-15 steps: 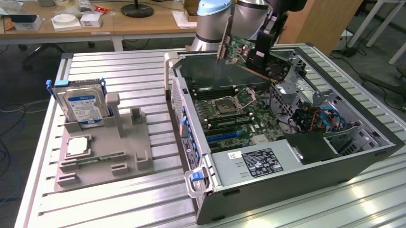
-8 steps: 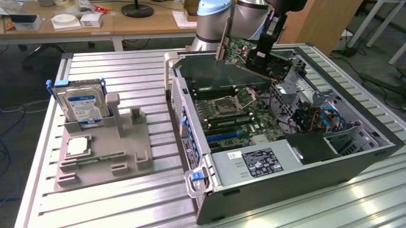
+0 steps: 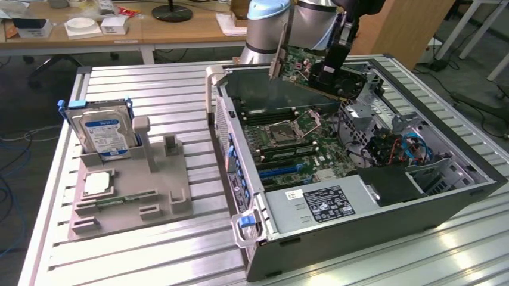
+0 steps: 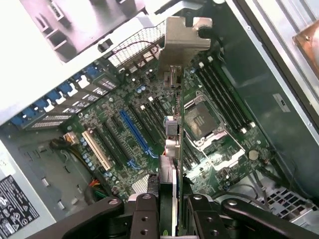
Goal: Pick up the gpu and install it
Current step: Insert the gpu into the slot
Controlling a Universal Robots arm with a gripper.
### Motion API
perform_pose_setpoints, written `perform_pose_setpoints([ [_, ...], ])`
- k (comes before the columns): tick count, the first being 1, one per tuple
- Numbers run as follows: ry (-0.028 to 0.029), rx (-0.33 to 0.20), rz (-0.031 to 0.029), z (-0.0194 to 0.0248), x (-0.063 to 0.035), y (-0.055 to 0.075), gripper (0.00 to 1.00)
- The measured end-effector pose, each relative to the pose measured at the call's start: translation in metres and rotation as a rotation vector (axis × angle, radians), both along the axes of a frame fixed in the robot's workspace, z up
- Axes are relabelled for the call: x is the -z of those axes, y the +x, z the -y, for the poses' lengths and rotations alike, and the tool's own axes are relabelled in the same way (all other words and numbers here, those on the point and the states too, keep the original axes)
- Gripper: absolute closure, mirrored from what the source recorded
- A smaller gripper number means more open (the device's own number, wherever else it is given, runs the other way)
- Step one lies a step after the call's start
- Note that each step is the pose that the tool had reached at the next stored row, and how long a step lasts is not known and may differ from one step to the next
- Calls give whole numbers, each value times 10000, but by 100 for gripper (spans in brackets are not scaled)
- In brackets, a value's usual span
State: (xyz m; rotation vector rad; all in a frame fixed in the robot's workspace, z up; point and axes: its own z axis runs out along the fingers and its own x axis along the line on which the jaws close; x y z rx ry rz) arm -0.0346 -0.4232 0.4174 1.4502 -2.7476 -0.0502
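Your gripper [image 3: 325, 76] grasps the gpu [image 3: 297, 62], the card held edge-on between the jaws. Below the jaws lies the open case's motherboard [image 3: 290, 140].

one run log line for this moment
hand: shut on gpu | gpu: held above open computer case, over motherboard | install: not yet seated

gpu [image 3: 292, 62] in the hand [image 3: 322, 77] above the open case [image 3: 382, 232], hard drive [image 3: 104, 132] on the exterior view's left

Bright, even room light.
Glare washes the slatted table [image 3: 468, 239] and the computer case wall [image 4: 32, 59]; the gpu [image 4: 182, 45] shines at its bracket.
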Motion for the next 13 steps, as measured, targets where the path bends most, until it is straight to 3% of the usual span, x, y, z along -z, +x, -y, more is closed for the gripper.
perform_pose_setpoints([
  [13,0,-1839,0,0,4,12,73],
])
